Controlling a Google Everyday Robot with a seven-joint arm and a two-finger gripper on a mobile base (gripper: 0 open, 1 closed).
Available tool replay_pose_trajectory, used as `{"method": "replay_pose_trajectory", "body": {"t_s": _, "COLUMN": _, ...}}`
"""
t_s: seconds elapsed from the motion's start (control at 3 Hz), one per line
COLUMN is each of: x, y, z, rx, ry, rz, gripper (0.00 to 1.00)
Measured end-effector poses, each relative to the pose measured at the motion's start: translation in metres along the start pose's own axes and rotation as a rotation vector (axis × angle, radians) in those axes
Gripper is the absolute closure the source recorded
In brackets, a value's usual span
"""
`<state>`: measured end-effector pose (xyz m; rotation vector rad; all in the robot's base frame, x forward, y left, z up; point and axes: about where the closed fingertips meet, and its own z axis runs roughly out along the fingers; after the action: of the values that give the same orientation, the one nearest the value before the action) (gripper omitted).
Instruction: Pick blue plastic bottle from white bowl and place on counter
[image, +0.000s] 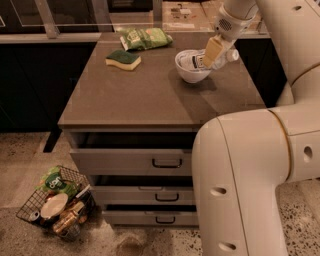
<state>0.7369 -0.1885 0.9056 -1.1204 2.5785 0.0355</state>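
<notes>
Blue plastic bottle (196, 61) in round white bowl (190, 76); end effector (212, 52) at it, grip unclear.

tabletop (150, 95): matt grey-brown, fine even texture, no glare. white bowl (191, 76): smooth, glazed look, soft sheen. blue plastic bottle (192, 61) lying in it: clear whitish plastic, white label that looks like paper. pincer (212, 52) over the bowl's right rim: tan, matt surface. robot arm (250, 175): smooth cream shell, satin. sponge (123, 59), far left: rough green top on yellow foam. snack bag (145, 37): glossy green film. drawers (125, 161): matt grey, black handles. wire basket (33, 204): thin dark wire. floor (20, 165): speckled stone look.
</notes>
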Motion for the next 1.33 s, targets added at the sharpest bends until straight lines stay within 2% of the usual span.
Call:
{"method": "replay_pose_trajectory", "body": {"t_s": 0.33, "x": -0.012, "y": 0.002, "z": -0.015, "rx": 0.049, "ry": 0.016, "rz": -0.017, "gripper": 1.0}}
{"method": "replay_pose_trajectory", "body": {"t_s": 0.67, "x": -0.031, "y": 0.009, "z": -0.053, "rx": 0.141, "ry": 0.042, "rz": -0.049, "gripper": 1.0}}
{"method": "replay_pose_trajectory", "body": {"t_s": 1.0, "x": -0.047, "y": 0.018, "z": -0.088, "rx": 0.209, "ry": 0.045, "rz": -0.082, "gripper": 1.0}}
{"method": "replay_pose_trajectory", "body": {"t_s": 1.33, "x": -0.051, "y": 0.03, "z": -0.113, "rx": 0.218, "ry": 0.02, "rz": -0.098, "gripper": 1.0}}
